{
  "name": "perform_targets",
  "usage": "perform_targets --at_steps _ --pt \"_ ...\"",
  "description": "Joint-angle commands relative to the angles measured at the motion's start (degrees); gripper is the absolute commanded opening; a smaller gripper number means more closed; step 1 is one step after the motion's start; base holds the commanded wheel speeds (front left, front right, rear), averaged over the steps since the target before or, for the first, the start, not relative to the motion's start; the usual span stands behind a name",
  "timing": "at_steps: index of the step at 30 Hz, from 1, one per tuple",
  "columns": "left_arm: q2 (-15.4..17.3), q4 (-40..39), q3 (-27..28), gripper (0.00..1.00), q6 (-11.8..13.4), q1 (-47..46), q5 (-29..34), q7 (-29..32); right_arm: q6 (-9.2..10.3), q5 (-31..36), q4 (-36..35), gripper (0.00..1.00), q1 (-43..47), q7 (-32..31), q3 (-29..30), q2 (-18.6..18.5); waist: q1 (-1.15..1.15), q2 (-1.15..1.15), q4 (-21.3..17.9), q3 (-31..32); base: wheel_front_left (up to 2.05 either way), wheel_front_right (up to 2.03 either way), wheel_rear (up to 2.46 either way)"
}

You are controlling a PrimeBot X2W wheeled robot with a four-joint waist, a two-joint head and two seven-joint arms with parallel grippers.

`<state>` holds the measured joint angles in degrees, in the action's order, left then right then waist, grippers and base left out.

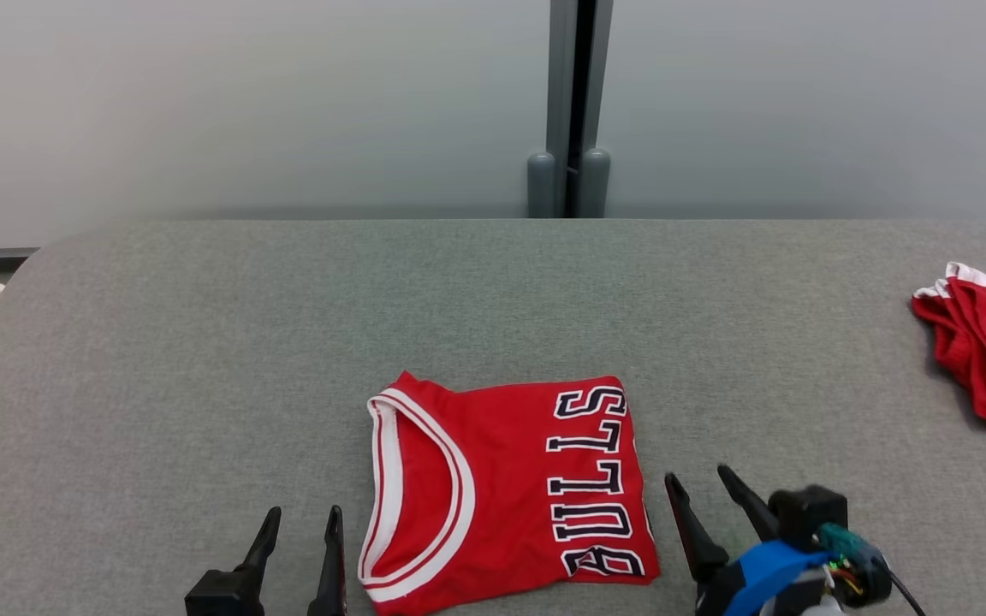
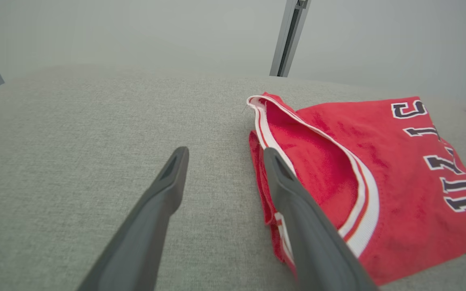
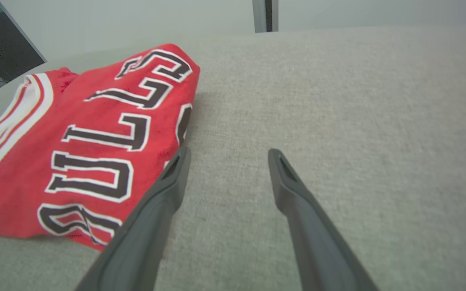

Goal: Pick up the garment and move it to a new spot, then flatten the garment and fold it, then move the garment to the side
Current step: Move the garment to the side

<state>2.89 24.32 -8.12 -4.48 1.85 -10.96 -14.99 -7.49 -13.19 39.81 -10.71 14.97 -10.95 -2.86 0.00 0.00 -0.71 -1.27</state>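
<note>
Red jersey (image 1: 501, 492) w/ "BULLS" lettering, folded into a rough square, flat on grey surface.

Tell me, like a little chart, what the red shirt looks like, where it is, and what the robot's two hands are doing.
shirt: red jersey, folded, BULLS lettering facing up, white-trimmed opening toward the robot's left
where: near edge of the grey surface, between the two grippers
left gripper: open, beside the trimmed edge, holding nothing
right gripper: open, beside the lettered edge, holding nothing
also there: second red garment, crumpled, far right
</note>
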Motion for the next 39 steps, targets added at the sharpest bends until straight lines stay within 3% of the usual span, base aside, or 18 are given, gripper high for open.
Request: perform_targets --at_steps 1,9,18,19,20,21,22,28,39 --pt "0.06 0.24 0.04 1.0 -0.03 -1.05 -0.04 -0.27 0.0 -0.27 -0.13 1.0 -2.3 0.27 -0.53 -0.13 0.0 0.0 0.88 -0.51 0.0 0.0 0.0" --pt "0.04 1.06 -0.83 1.0 -0.58 -1.47 -0.47 -0.27 0.0 -0.5 3.47 1.0 -9.9 0.26 -2.76 -0.17 0.0 0.0 6.06 -1.98 0.0 0.0 0.0" --pt "0.04 1.69 -0.63 1.0 -0.95 -1.82 -0.78 -0.27 0.04 3.13 20.9 1.0 -10.52 -4.76 -0.92 -0.17 0.0 0.0 9.03 -3.39 0.0 0.0 0.0" --pt "0.04 1.65 -0.56 1.0 -0.98 -1.84 -0.71 -0.27 0.06 3.17 21.82 0.91 -10.66 -4.68 -0.98 -0.17 0.0 0.0 9.02 -3.47 0.0 0.0 0.0" --pt "0.03 1.61 -0.47 1.0 -1.02 -1.82 -0.66 -0.27 0.06 2.79 22.43 0.48 -10.89 -4.52 -1.11 -0.18 0.0 0.0 8.93 -3.54 0.0 0.0 0.0" --pt "0.04 1.6 -0.39 1.0 -1.06 -1.85 -0.6 -0.27 0.06 2.41 22.88 0.12 -11.21 -4.21 -1.31 -0.18 0.0 0.0 8.77 -3.58 0.0 0.0 0.0" --pt "0.04 1.61 -0.32 1.0 -1.08 -1.97 -0.54 -0.27 0.06 2.29 23.07 0.0 -11.54 -3.58 -1.41 -0.19 0.0 0.0 8.56 -3.6 0.0 0.0 0.0" --pt "0.03 0.89 -0.15 1.0 -1.24 -2.09 -0.97 -0.27 0.16 2.58 23.08 0.0 -13.74 -0.4 2.03 -0.78 0.0 0.0 5.16 -3.12 0.0 0.0 0.0" --pt "0.02 -0.12 -1.0 1.0 -1.52 -3.04 -1.41 -0.27 0.13 5.77 18.16 0.0 -10.06 -0.02 7.5 -0.55 0.0 0.0 -11.12 -3.5 0.0 0.0 0.0"
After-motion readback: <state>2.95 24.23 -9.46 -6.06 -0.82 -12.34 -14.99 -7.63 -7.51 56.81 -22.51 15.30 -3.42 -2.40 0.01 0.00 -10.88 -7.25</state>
